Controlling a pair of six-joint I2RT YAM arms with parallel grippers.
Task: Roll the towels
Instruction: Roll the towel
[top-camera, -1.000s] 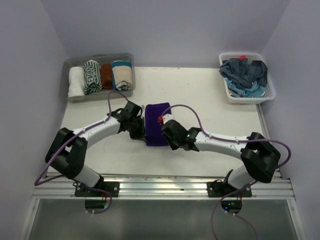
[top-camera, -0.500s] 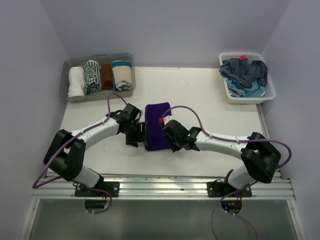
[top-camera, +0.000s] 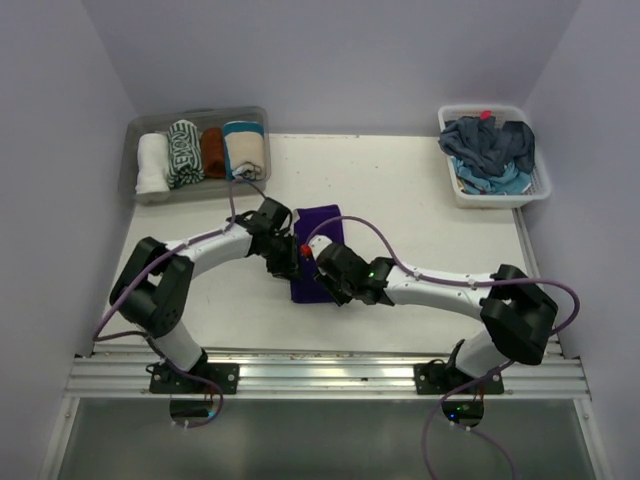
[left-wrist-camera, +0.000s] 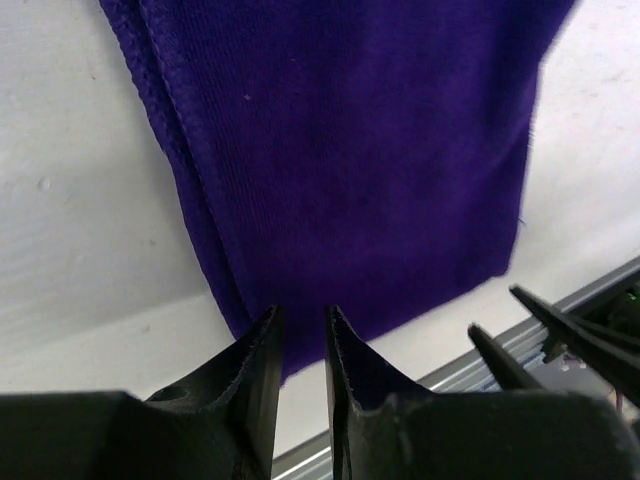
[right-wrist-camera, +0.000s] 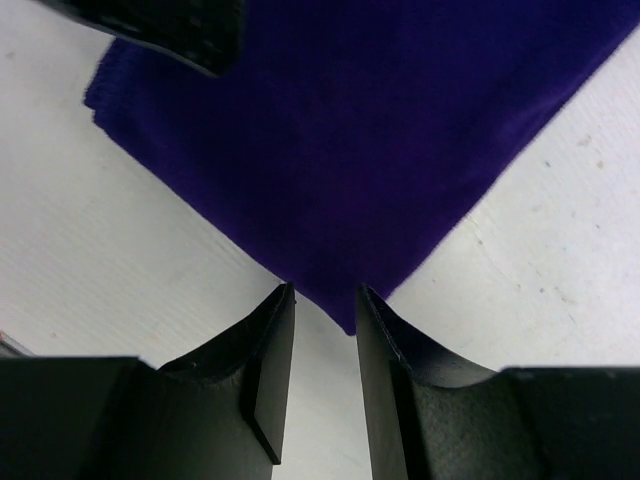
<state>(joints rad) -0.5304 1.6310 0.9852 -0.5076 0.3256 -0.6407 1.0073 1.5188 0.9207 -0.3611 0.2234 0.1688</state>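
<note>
The deep purple plush cloth towel (top-camera: 320, 220) lay flat near the middle of the pale desk (top-camera: 420, 200), folded into a long strip running away from the arms, with smooth nap and doubled hemmed edges stacked along one long side. The left claw (left-wrist-camera: 300, 315) stood at the towel's near end with its jaws only a narrow slit apart and no cloth visibly caught between them. The right claw (right-wrist-camera: 322, 290) was partly open over bare desk, one towel corner pointing into its gap, gripping nothing.
</note>
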